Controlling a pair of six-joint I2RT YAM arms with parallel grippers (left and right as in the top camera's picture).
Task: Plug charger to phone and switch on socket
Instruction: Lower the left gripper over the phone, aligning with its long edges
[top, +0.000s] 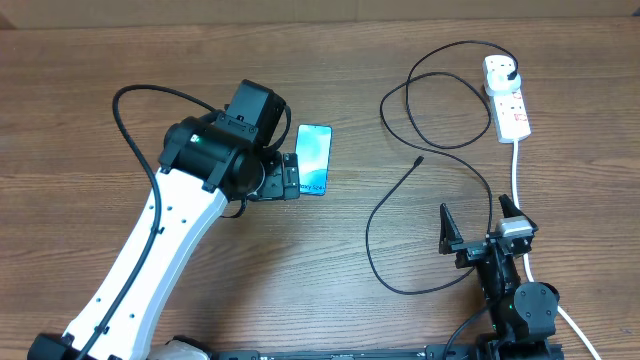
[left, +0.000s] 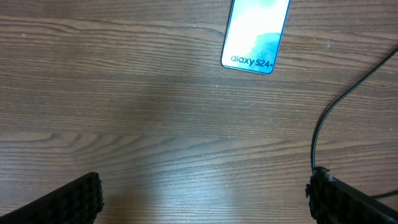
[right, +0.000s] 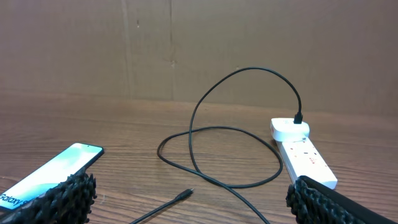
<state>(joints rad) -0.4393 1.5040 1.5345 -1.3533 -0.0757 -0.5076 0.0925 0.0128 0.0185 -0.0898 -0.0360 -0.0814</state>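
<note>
**One phone, one charger, one socket on the table**

A brown wooden table (top: 300, 260) is seen from above, and a plain brown wall (right: 186, 43) is seen behind it in the right wrist view. One phone (top: 313, 160) is laid flat, screen up, left of centre. One socket (top: 507, 97) is placed at the far right, with one white cord (top: 516, 170) led from it toward the near edge. One charger (top: 368, 232) is spread in loose loops between them; its plug (top: 512, 72) is seated in the socket's far end, while its connector (top: 419, 159) is left bare on the wood, apart from the phone. Two grippers are counted. The left gripper (left: 211, 202) is held just beside the phone, fingers spread wide, nothing gripped. The right gripper (top: 478, 222) is held near the cord, likewise spread and empty.
</note>
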